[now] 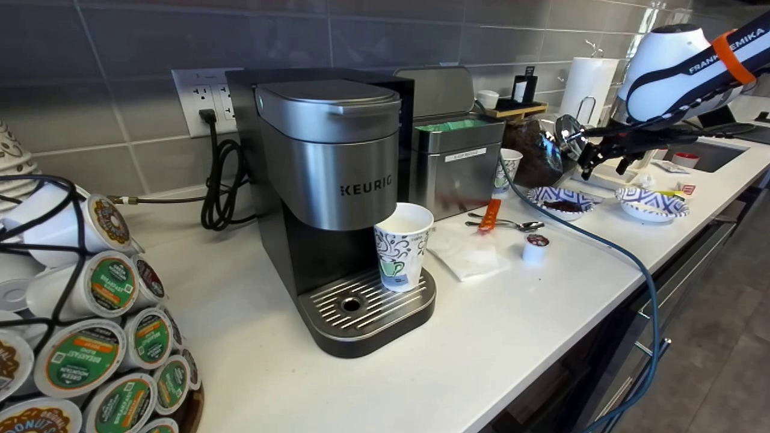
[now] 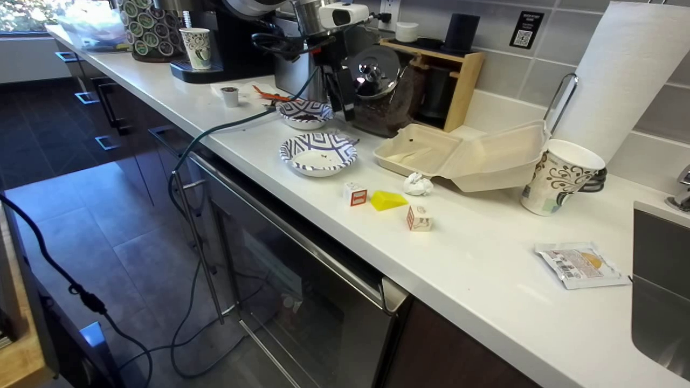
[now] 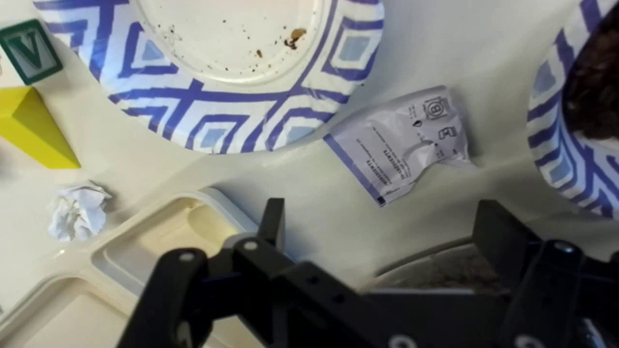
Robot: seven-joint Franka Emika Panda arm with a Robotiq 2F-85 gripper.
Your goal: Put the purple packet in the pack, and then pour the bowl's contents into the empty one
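Observation:
In the wrist view the purple packet (image 3: pixel 406 137), white with a purple edge stripe, lies flat on the counter between two patterned blue-and-white bowls. The bowl (image 3: pixel 546 140) on the right holds dark contents; in an exterior view it (image 2: pixel 303 123) stands by the coffee jar. The empty one (image 3: pixel 208 104), wider, has only crumbs on its base. A beige clamshell box, the pack (image 3: pixel 154 237), lies open at lower left; it also shows in an exterior view (image 2: pixel 490 161). My gripper (image 3: pixel 380 210) hovers above the counter, fingers wide apart with nothing between, the packet just beyond its fingertips.
A coffee jar (image 1: pixel 532 153) stands close by the gripper. Crumpled paper (image 2: pixel 418 185), a yellow wedge (image 2: pixel 387 200) and letter blocks (image 2: pixel 419 218) sit near the box. A blue hose (image 2: pixel 237 123) crosses the counter edge. A paper cup (image 2: pixel 560 175) stands by the towel roll.

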